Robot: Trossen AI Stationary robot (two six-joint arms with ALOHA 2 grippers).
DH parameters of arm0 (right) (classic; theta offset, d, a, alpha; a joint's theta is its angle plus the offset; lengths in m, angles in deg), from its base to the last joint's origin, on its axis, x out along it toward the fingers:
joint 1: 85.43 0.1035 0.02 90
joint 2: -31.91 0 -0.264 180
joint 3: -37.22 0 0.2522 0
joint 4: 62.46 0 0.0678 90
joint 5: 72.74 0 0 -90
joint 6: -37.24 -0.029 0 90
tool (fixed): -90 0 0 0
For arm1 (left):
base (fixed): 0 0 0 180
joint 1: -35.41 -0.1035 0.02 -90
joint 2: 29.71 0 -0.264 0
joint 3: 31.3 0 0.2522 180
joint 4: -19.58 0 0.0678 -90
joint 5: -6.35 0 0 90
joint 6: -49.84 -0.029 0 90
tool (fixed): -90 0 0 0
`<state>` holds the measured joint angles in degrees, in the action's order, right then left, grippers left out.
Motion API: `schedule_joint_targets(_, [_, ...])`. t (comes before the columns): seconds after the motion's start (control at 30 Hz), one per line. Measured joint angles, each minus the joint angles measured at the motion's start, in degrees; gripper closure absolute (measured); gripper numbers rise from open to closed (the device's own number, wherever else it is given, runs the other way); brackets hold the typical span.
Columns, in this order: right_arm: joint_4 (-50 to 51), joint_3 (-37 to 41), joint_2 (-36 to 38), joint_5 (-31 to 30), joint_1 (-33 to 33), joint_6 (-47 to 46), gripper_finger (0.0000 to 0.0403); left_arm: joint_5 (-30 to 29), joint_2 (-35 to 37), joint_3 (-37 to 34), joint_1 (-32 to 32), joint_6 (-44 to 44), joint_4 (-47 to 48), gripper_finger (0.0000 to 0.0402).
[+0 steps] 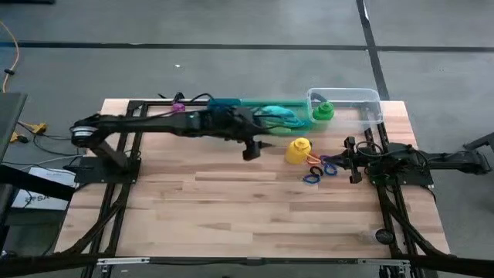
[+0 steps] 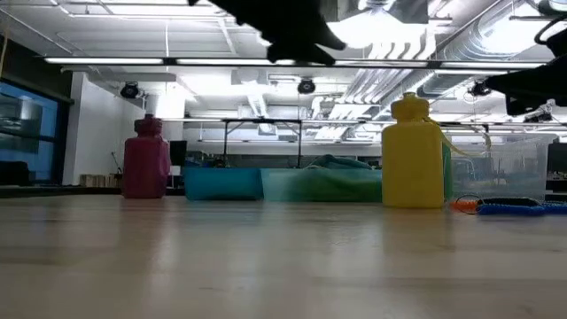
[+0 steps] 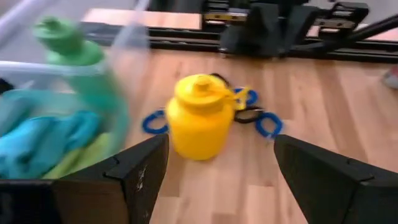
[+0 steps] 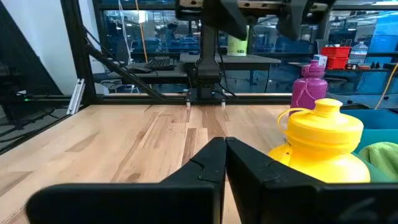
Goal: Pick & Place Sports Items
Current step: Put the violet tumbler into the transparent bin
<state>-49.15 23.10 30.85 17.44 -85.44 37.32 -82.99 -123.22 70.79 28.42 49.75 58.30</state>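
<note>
A yellow bottle (image 1: 298,150) stands upright on its base mid-table, with several coloured rings (image 1: 319,169) lying flat just beside it. My left gripper (image 1: 258,147) hovers open above the table on the bottle's left side, fingers (image 3: 142,173) pointing toward the bottle (image 3: 198,124) with nothing between them. A green bottle (image 1: 323,112) stands inside the clear bin (image 1: 369,99). A teal cloth (image 1: 276,116) lies on a lime-green cloth (image 3: 81,158) in the green bin. A purple bottle (image 1: 178,106) stands at the far left. My right gripper (image 4: 225,163) rests shut at the table's right.
A blue bin (image 2: 221,183) and a green bin (image 2: 323,184) line the far edge between the purple bottle (image 2: 146,158) and the clear bin (image 2: 512,168). The near half of the wooden table (image 1: 231,224) is bare except for a small clear object with a dark end at the right. Black arm frames stand at both sides.
</note>
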Motion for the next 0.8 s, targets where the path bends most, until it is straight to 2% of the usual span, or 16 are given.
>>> schedule_joint_targets(0.2, [0.0,0.0,-0.02,0.0,0.01,-0.01,0.0403,-2.66,9.15,-11.59,-1.31,2.97,-5.85,0.0165])
schedule_joint_targets(0.43, [0.0,0.0,-0.01,0.0,0.01,0.0,0.0403,-6.68,19.99,-23.28,-5.63,4.05,-8.23,0.0165])
schedule_joint_targets(0.67, [0.0,0.0,-0.02,0.0,0.0,0.0,0.0402,-8.41,29.37,-29.05,-10.81,-0.36,-8.33,0.0164])
schedule_joint_targets(0.8, [0.0,0.0,-0.02,0.0,0.0,0.0,0.0402,-7.83,32.78,-29.98,-14.16,-0.52,-6.06,0.0139])
